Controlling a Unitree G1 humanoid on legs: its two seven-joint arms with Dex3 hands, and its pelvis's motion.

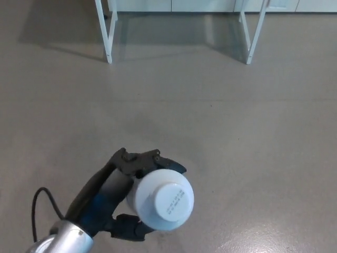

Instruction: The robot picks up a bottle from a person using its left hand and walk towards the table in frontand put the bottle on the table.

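The robot's left hand (108, 197) is clenched around a white bottle (163, 199), which sits low in the head view at about 6 o'clock, just left of centre and well above the grey floor (237, 132). Black fingers (142, 161) wrap the bottle's far side at 12 o'clock of its body, and another digit presses in from 7 o'clock, so the bottle is pinched from opposite sides. That grasp looks chosen to carry the bottle steady while walking, not to set it down.

The bottle's round cap (171, 203) faces almost straight up at the camera, so its long axis runs close to vertical. It leans only slightly, the top tipped towards 4 o'clock. Keeping it upright suits the task, since it can go down on its base without being turned in the hand.

The counter (109, 37) shows only as white legs at 11 and 1 o'clock along the top edge, well apart from the bottle, with bare floor between. By this, the handover seems done and the walk to the counter is the step in hand. A thin dark cable (36, 211) loops beside the forearm at 8 o'clock. The right hand does not show.
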